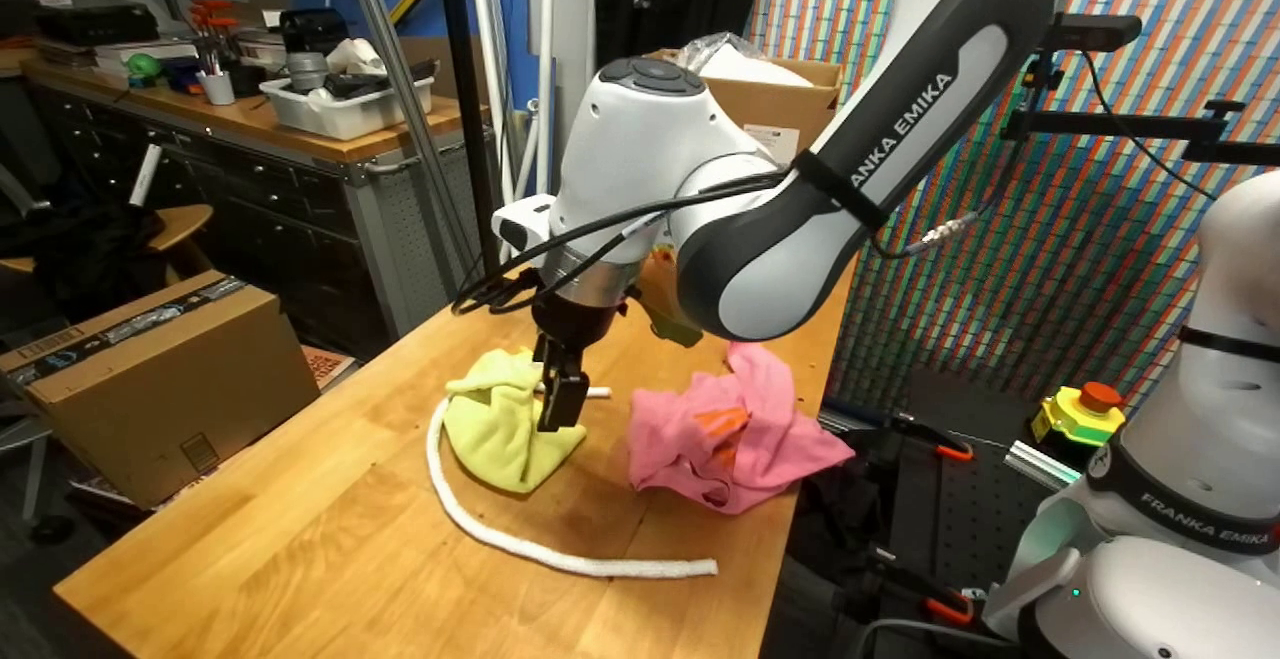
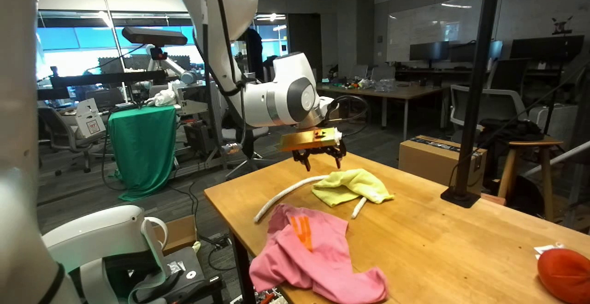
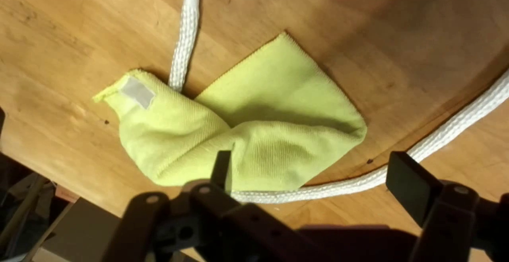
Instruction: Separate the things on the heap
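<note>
From my seat I can see the wooden table well in both exterior views, and I'd judge the separating more than half done. The pink cloth counts as finished: it lies crumpled on its own, partly past the table's edge, with bare wood between it and the other two things. The yellow-green cloth is what's left. It lies folded over the rope, which comes out from under it on two sides, as one long curve and one short end. How much rope runs beneath I can't fairly say; the folds hide it. My gripper hangs above the table by those two, jaws spread wide, nothing between them. By my reckoning, lifting that cloth off and laying it clear would do it, though a deep pinch could drag the rope along.
</note>
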Motion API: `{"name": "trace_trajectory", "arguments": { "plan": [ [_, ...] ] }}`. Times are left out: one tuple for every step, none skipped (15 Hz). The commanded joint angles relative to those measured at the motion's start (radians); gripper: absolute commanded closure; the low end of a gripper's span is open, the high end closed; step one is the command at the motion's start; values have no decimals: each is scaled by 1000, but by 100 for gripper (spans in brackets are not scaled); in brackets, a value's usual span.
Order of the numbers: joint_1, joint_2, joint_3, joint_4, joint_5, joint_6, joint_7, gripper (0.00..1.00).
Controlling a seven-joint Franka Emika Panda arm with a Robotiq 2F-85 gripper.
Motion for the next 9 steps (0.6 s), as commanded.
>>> {"name": "trace_trajectory", "arguments": {
  "plan": [
    [94,85,-100,86,-160,90,158,0],
    [116,104,-123,104,-194,99,190,0],
    [140,123,-149,121,-229,107,223,0],
    [166,142,-178,139,-265,115,256,0],
    [190,162,-204,156,-296,118,283,0],
    [211,178,-227,170,-323,119,307,0],
    [234,193,-253,186,-350,117,331,0],
    [254,206,-277,199,-374,116,353,0],
    [276,220,-301,214,-397,111,375,0]
  ]
}}
